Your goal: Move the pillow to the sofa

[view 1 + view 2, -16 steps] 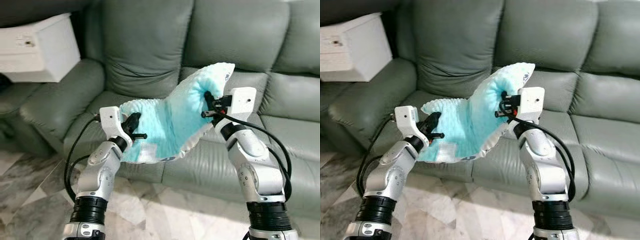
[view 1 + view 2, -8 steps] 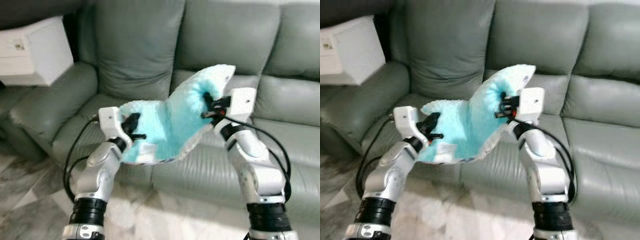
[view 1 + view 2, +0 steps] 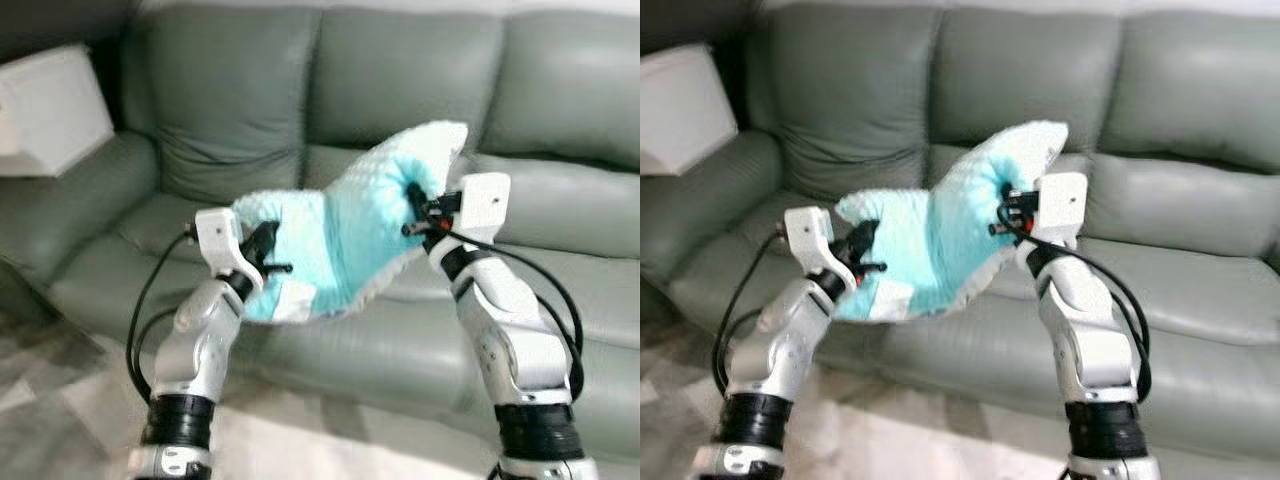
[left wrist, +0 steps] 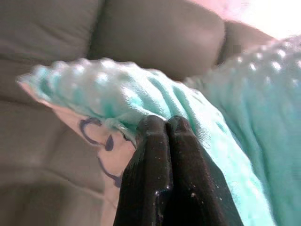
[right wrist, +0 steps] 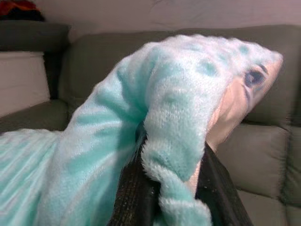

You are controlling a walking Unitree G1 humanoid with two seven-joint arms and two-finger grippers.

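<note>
Pillow [image 3: 340, 240] hangs in the air in front of the sofa [image 3: 420, 100], left gripper [image 3: 268, 262] and right gripper [image 3: 418, 215] each pinched tight on an opposite edge; it sags between them, so likely light, floppy, plush, best gripped at edges.

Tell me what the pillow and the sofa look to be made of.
Pillow: soft plush fleece, aqua, with a raised dotted nap; it sags and folds where the left pincer and right pincer pinch it. Its edge looks like smoother printed white fabric.
Sofa: grey-green leather or faux leather, likely; a smooth, slightly glossy surface with soft creases.
</note>
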